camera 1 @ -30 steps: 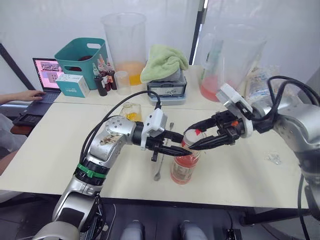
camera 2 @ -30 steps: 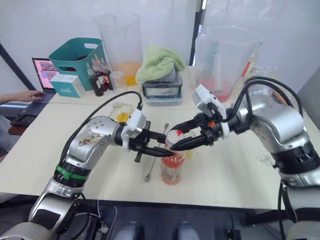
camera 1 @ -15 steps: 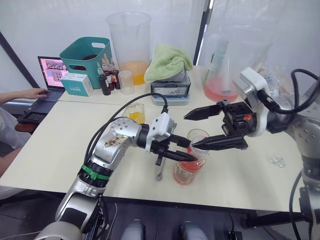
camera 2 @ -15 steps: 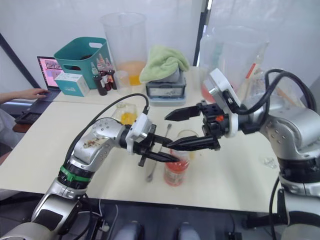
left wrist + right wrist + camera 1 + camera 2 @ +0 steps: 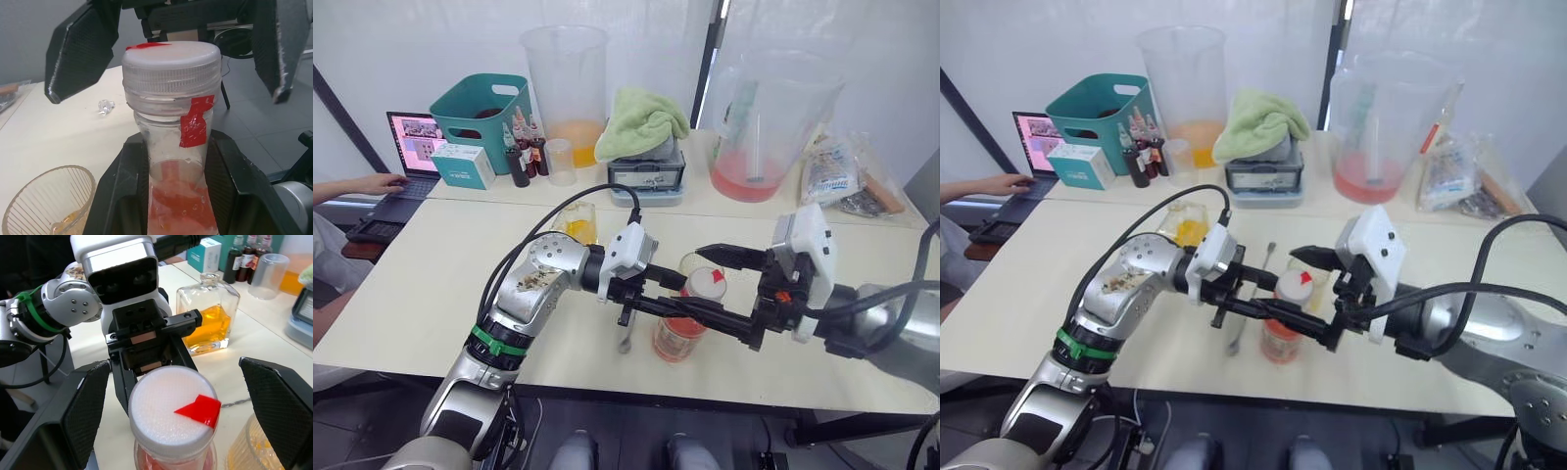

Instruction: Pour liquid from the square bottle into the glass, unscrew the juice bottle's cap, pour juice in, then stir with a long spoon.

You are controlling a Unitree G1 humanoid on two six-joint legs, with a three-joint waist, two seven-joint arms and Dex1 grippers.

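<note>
Left wrist view: left gripper (image 5: 178,196) clamped round juice bottle (image 5: 177,196) neck, right gripper (image 5: 178,406) spread wide astride cap (image 5: 171,411).

No lettering can be read anywhere. The juice bottle (image 5: 171,147) carries a printed label on its body and plain red tape on its neck and on the cap (image 5: 171,409). The teal-and-white box (image 5: 462,164) by the laptop (image 5: 414,147) has print too small to make out, and the laptop's screen shows only pink blocks.

Juice bottle (image 5: 681,328) at table (image 5: 411,284) front; glass (image 5: 693,264) behind; square bottle (image 5: 572,221) back-left.
</note>
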